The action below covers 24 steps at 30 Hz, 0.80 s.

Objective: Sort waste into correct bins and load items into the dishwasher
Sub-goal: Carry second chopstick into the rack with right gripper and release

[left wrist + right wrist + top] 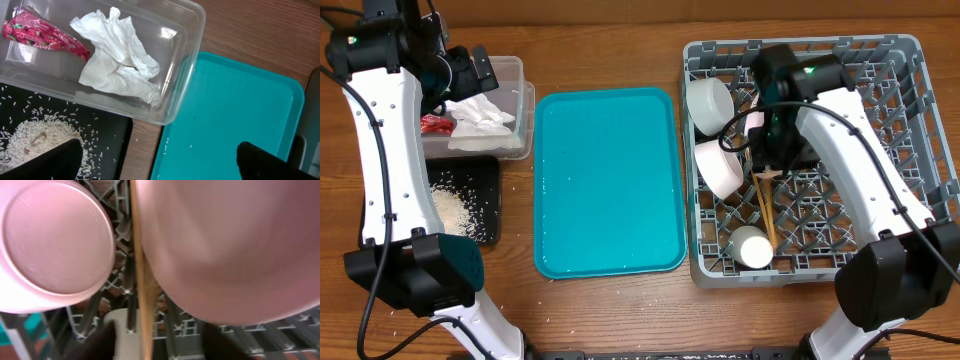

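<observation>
The wooden chopsticks [763, 205] lie in the grey dish rack [910, 90], running from beside the pale pink plates [55, 245] down toward the white cup [752, 247]. I judge them light, stiff and thin, prone to roll or slip through the lattice, so I'd pinch both together near mid-length. My right gripper [155, 346] hangs over them, its blurred fingers apparently parted with a stick between, unclamped. The left gripper [160, 160] is spread wide and empty, above the clear tub [192, 40] holding the napkin [117, 55] and red wrapper [42, 35].
</observation>
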Tool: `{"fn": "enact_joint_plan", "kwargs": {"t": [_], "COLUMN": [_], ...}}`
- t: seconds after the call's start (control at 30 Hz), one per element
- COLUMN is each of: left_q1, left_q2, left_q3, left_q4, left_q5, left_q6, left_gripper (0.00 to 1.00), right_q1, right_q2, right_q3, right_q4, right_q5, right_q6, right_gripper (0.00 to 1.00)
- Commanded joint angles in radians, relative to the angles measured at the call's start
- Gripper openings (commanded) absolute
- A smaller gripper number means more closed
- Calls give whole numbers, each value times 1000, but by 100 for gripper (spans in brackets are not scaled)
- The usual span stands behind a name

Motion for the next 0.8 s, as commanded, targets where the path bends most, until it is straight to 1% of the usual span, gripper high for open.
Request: {"fn": "enact_joint_plan", "kwargs": {"t": [0.0, 0.13, 0.23, 0.3, 0.4, 0.43, 0.5, 0.57, 0.67, 0.77], "left_q1": [-10, -10, -10, -10, -10, -10, -10, -10, -10, -10], "left_q2": [0, 0, 0, 0, 0, 0, 0, 0, 0, 0], "left_q3": [21, 21, 21, 21, 21, 21, 21, 21, 21, 21], "left_q4": [1, 1, 1, 1, 1, 1, 1, 1, 1, 1], "left_q5": [-3, -3, -3, -3, -3, -3, -3, -3, -3, -3], "left_q6": [-3, -3, -3, -3, -3, -3, -3, -3, -3, -3], "left_gripper": [100, 100, 100, 100, 100, 100, 100, 100, 100, 100], "right_q1": [1, 2, 4, 5, 8, 11, 16, 18, 18, 16], "right_q2": [-14, -14, -19, -22, -24, -27, -29, -29, -29, -29], "right_q3": [-3, 37, 171, 272, 459, 535, 621, 702, 737, 735], "right_q4": [8, 5, -39, -80, -138, -138, -132, -109, -115, -138], "right_q5": [1, -27, -78, -89, -118, -158, -246, -330, -323, -309], "right_q6": [-19, -18, -18, -14, 41, 73, 121, 138, 127, 70], "right_gripper": [64, 64, 64, 67, 79, 100, 100, 100, 100, 100]}}
